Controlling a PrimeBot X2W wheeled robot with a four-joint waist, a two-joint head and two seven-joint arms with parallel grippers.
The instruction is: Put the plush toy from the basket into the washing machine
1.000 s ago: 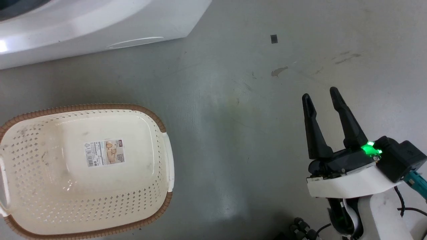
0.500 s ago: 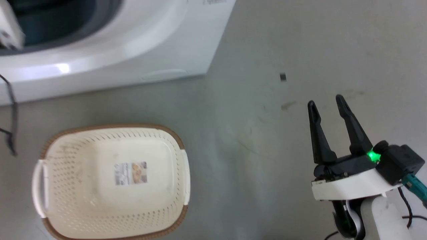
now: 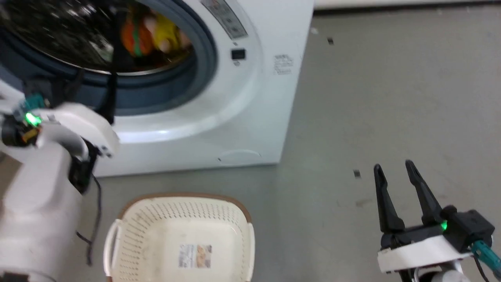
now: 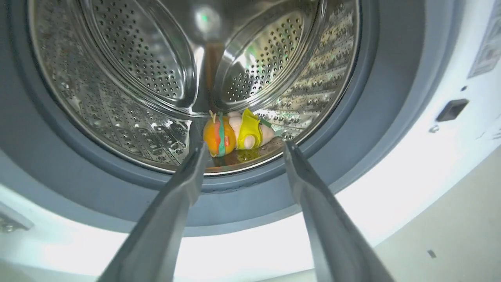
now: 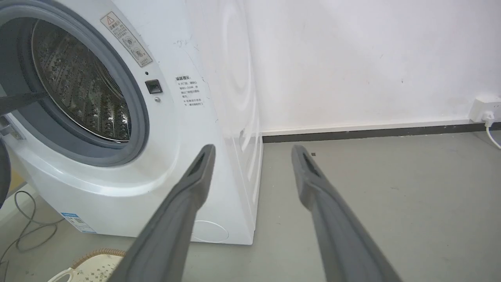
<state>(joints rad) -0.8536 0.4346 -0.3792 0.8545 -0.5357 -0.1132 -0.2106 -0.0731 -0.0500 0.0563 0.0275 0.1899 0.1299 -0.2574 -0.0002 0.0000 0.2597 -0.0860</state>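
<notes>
The plush toy (image 4: 235, 133) lies on the bottom of the shiny perforated drum (image 4: 137, 66) of the washing machine (image 3: 250, 117), orange-green striped back to the left, yellow bib to the right; the head view shows the toy (image 3: 152, 37) blurred. My left gripper (image 4: 244, 148) is open just outside the grey gasket (image 4: 375, 117), pointing at the toy and holding nothing. The basket (image 3: 242, 219) stands on the floor before the washer, with only its sticker label (image 3: 194, 255) inside. My right gripper (image 3: 394, 168) hangs open over the floor at the right, and is also open in its wrist view (image 5: 253, 150).
My pale left forearm (image 3: 35, 203) fills the lower left, with a black cable (image 3: 94, 219) hanging beside the basket. A wall socket (image 5: 484, 107) sits at the far right above the dark skirting (image 5: 372, 133). Grey floor (image 3: 391, 98) stretches right of the washer.
The head camera has tilted up: the washer's porthole and the toy inside it have come into view, the basket has slid down the picture, and my left arm now shows. The right gripper stays open.
</notes>
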